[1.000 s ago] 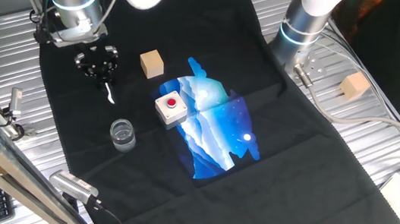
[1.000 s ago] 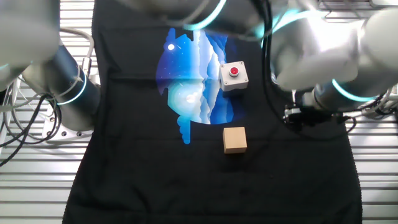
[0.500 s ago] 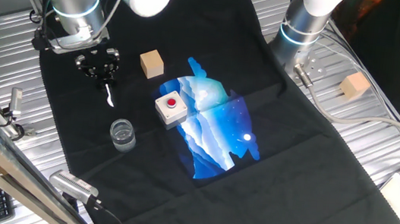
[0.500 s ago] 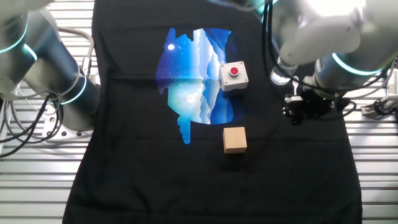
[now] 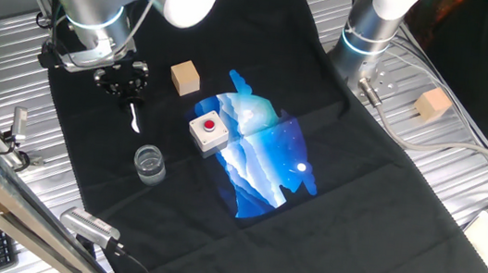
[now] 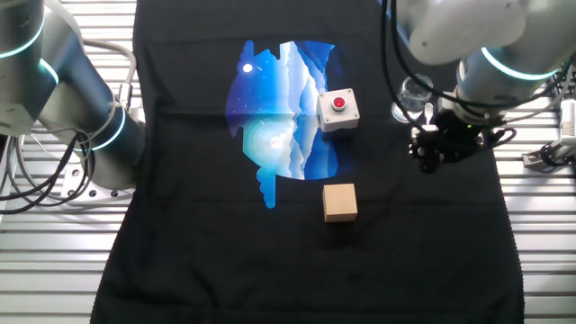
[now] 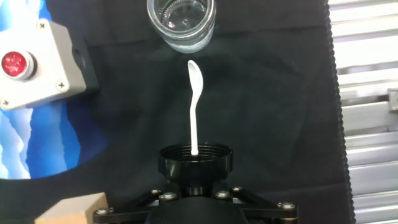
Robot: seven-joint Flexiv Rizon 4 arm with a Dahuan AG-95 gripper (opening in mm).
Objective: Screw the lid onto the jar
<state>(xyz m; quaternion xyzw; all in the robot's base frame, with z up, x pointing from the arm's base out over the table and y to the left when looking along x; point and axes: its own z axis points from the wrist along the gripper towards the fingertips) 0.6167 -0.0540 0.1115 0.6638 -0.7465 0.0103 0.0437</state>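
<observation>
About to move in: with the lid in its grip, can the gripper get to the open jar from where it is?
Probably yes. The gripper holds the lid, and the jar stands open straight ahead on bare black cloth. Only a white spoon hangs from the lid; the red-button box sits off to the side.

The jar [image 7: 181,22] is cropped by the hand view's top edge.

Even, bright overhead light in all three views, with soft, faint shadows. The black cloth [image 5: 123,206] swallows detail, so the dark fingers [image 5: 128,94] barely stand out. Metal slats [image 5: 464,164] glare whitish. The hand view is sharp; the jar [image 7: 181,22] shows small highlights.
</observation>
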